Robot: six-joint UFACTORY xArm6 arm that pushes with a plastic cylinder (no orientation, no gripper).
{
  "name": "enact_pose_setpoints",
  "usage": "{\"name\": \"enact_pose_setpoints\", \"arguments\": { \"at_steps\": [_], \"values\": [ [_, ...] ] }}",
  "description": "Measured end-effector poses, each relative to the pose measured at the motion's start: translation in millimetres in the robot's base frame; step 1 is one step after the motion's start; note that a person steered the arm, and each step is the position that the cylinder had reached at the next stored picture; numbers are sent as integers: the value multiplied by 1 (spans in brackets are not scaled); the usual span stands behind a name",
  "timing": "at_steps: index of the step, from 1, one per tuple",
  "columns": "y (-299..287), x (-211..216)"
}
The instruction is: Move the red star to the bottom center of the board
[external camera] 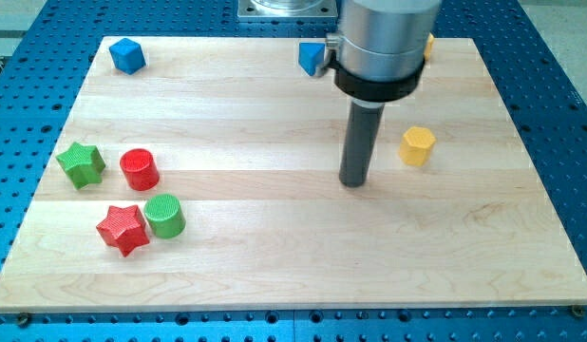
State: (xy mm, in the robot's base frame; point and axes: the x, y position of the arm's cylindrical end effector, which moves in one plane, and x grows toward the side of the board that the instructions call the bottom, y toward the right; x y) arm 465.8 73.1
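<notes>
The red star (122,229) lies near the view's lower left of the wooden board (293,275), touching the green cylinder (165,215) on its right. My tip (353,181) rests on the board right of centre, far to the right of the red star and a little above it. A yellow hexagonal block (417,145) sits just right of my tip.
A red cylinder (139,168) and a green star (81,163) sit above the red star. A blue cube (127,55) is at the top left. Another blue block (312,57) and a yellow block (428,44) are partly hidden behind the arm at the top.
</notes>
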Motion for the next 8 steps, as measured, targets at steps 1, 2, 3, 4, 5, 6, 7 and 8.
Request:
{"name": "enact_pose_setpoints", "arguments": {
  "at_steps": [1, 2, 3, 4, 5, 6, 7, 8],
  "values": [
    [60, -9],
    [69, -8],
    [-3, -6],
    [-83, -30],
    [-187, -54],
    [-282, -65],
    [-342, -63],
    [-375, -45]
  ]
}}
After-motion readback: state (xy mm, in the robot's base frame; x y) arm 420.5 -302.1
